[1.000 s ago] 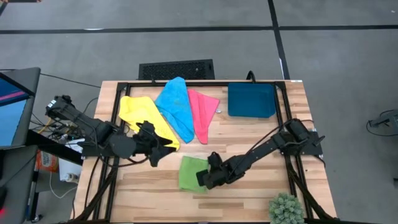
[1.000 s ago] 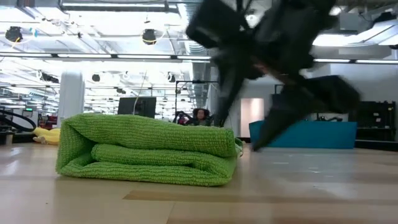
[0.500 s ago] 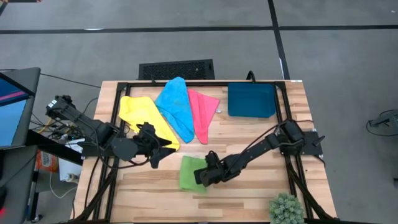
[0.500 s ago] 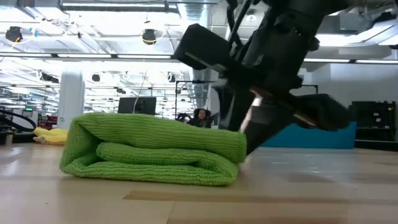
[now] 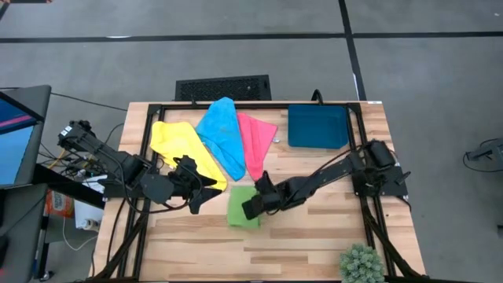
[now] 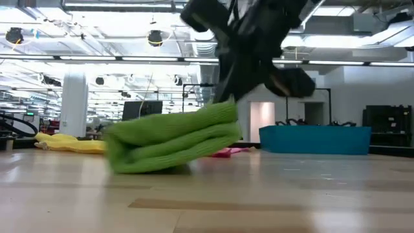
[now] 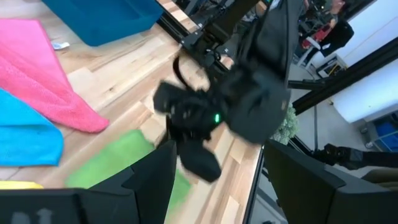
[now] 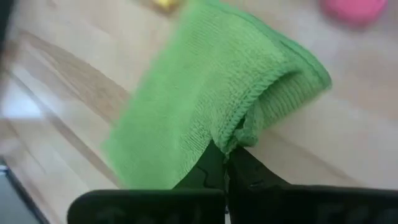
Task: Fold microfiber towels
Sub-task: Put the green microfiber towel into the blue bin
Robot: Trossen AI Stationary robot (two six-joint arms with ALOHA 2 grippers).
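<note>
The green towel [image 5: 240,211], folded small, lies near the table's middle in front of the fanned yellow towel [image 5: 179,145], blue towel [image 5: 222,135] and pink towel [image 5: 255,143]. My right gripper [image 8: 227,160] is shut on the green towel's right end, reaching in from the table's right. In the low view the green towel [image 6: 169,139] slopes up toward my right gripper [image 6: 228,103]. My left gripper [image 5: 207,190] hangs open at the left, over the yellow towel's near edge, holding nothing. My right gripper pinches the folded green towel at its right end [image 8: 239,127] between its two fingers, over several layers at a fold. The fingers slant down from the table's right. That end [image 6: 223,115] is raised while the left end [image 6: 129,163] rests on the table, so the towel sits tilted.
A rigid dark blue tray [image 5: 317,126] stands at the far right of the table. A small green plant [image 5: 361,263] sits at the near right corner. Bare wood [image 5: 306,236] lies in front of and to the right of the green towel.
My right gripper has shut on the green towel's right end, then risen and gone toward the far edge. The towel has been dragged along the table toward the far side, its right end lifted and its left end still down.
</note>
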